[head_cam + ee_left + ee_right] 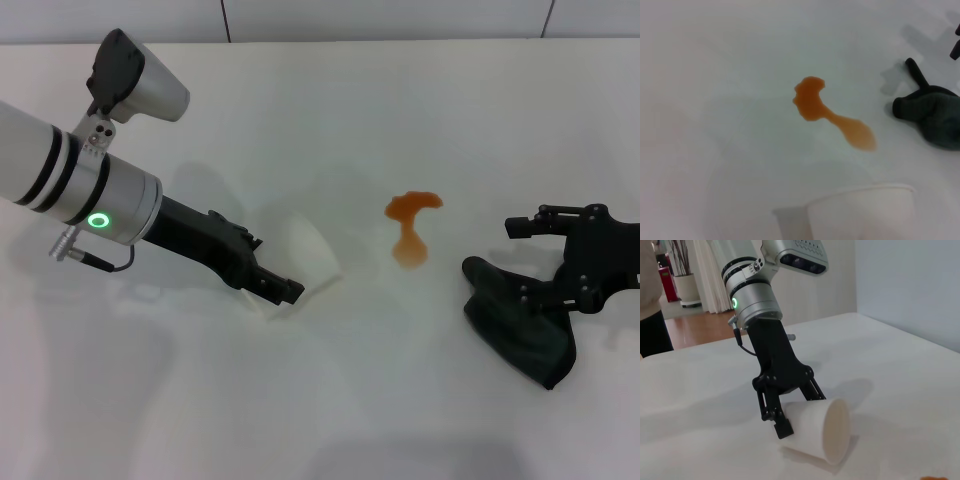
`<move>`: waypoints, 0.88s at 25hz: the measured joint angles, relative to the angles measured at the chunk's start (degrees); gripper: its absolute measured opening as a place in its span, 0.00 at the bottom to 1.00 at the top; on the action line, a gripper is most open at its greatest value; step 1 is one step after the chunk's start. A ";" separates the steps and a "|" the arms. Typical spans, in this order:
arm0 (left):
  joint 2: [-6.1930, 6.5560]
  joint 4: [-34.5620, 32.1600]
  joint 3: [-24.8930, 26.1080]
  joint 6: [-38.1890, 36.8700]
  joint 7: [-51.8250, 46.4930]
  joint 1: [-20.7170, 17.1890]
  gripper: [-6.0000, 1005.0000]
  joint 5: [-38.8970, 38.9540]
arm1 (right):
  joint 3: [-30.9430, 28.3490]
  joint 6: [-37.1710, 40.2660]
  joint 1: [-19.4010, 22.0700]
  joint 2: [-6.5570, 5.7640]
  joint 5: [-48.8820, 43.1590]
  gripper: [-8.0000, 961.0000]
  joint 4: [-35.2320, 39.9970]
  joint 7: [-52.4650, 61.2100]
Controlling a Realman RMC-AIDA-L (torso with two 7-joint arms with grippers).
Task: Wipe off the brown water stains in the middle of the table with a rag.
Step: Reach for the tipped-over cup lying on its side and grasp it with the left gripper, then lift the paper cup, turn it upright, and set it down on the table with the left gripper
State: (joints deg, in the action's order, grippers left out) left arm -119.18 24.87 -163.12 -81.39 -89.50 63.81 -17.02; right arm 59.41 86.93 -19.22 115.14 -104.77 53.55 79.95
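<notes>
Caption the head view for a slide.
Left gripper holds tipped paper cup; right gripper above rag; brown stain unwiped.

On the table (pixel 420 400) we find the stains (pixel 410 228) near the middle. To their left lies a paper cup (pixel 305 265) on its side, mouth toward the stains, and our left gripper (pixel 272 285) sits around it — fingers on either side of the cup's wall. To the right of the stains, toward the table's right edge, lies the rag (pixel 520 325), apart from the puddle. Our right gripper (pixel 560 262) hovers over the rag's far side — not touching it, near that same edge.
</notes>
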 joint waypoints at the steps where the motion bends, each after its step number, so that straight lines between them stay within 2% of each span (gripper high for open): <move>1: 0.00 0.00 0.00 0.00 0.00 0.00 0.83 -0.03 | 0.00 0.00 0.02 0.00 0.00 0.86 0.04 0.02; 13: -0.09 0.00 0.00 0.36 0.03 0.00 0.83 0.03 | 0.00 0.00 0.09 0.00 0.00 0.86 0.15 0.18; 22: 0.11 1.18 0.00 -0.30 0.00 0.84 0.70 1.43 | -0.05 0.00 0.17 0.00 0.00 0.86 0.21 0.05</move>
State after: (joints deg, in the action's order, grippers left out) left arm -119.06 26.05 -163.13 -81.69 -89.50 64.64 -15.60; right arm 59.36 86.92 -19.04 115.14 -104.76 53.76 80.01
